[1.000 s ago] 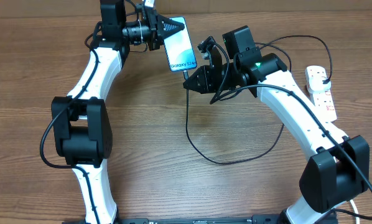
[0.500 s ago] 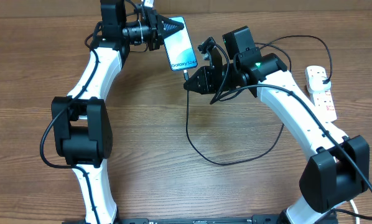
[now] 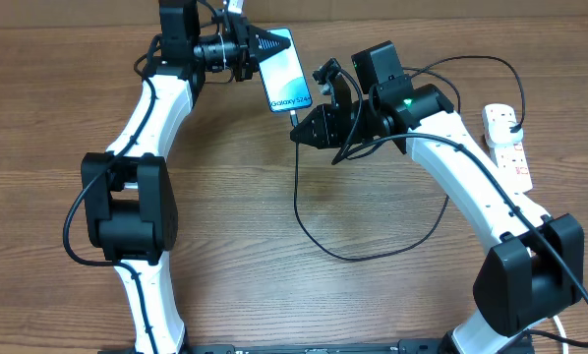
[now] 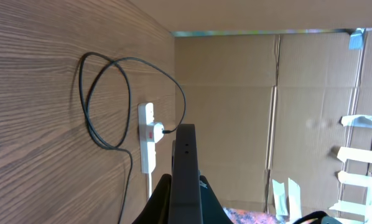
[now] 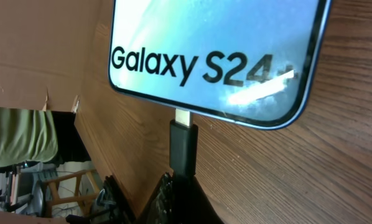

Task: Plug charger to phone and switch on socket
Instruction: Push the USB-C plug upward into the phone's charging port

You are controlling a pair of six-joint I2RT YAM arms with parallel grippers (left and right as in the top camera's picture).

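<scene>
Honestly, nothing has changed over the last second: both arms sit frozen in the same pose, so we're reading this as a pause right at the insertion point. Starting on the left, the left fingers [image 3: 270, 44] are pressed together on the top end of the phone [image 3: 287, 71], holding it up above the surface [image 3: 235, 295], with its bottom edge facing the other arm. Just below that edge is the connector tip [image 5: 183, 116], and in the right wrist view we can see a sliver of bare metal between the black connector body and the phone's rim, so we'd say it's lined up with the port but not pushed fully home. The right fingers [image 3: 298, 133] are clamped on that end of the charger [image 3: 319, 241], whose slack loops across the wood towards the right. Far right, the socket [image 3: 508, 147] lies close beside the right arm, with the black plug [image 3: 515, 118] apparently already in it. We can't tell whether the switch is on. So we think a final push is needed, then the switch.
</scene>
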